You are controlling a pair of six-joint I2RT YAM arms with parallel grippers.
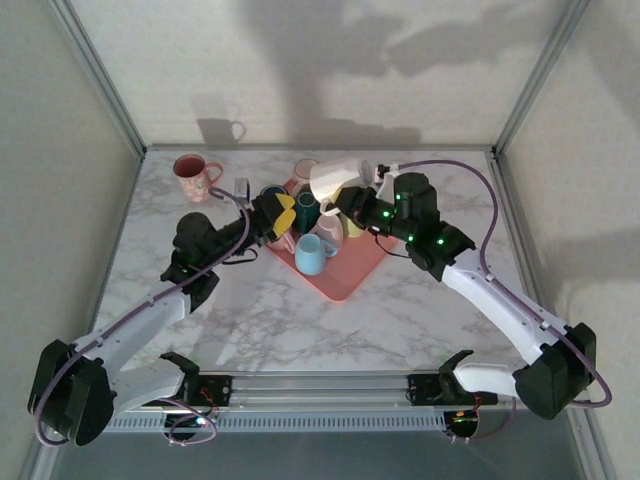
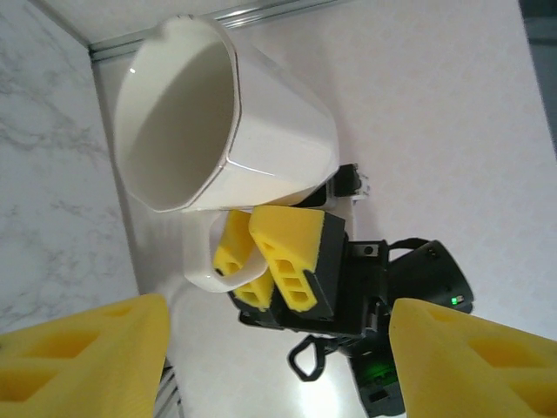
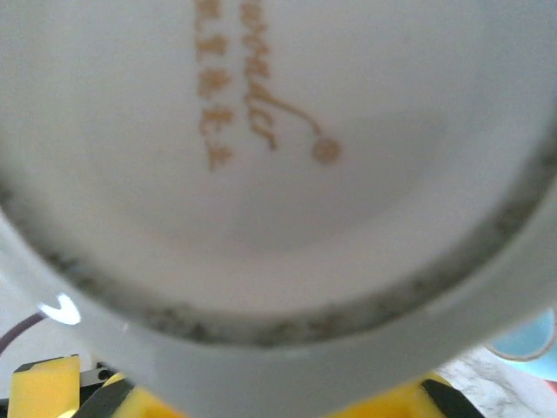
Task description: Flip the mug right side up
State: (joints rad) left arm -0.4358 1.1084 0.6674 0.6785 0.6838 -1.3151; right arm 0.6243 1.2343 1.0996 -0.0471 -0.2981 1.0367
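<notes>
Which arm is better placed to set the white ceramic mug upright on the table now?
Right. The right gripper is shut on the handle of the white ceramic mug, held tilted above the pink tray. The left gripper stands open beside it, holding nothing.

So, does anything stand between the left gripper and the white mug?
Nothing visible does. The left gripper, jaws open, faces the white mug directly; the right gripper holds it by the handle above the tray.

White mug (image 3: 278, 287) underside, gold lettering (image 3: 252, 113), yellow jaws beneath.
</notes>
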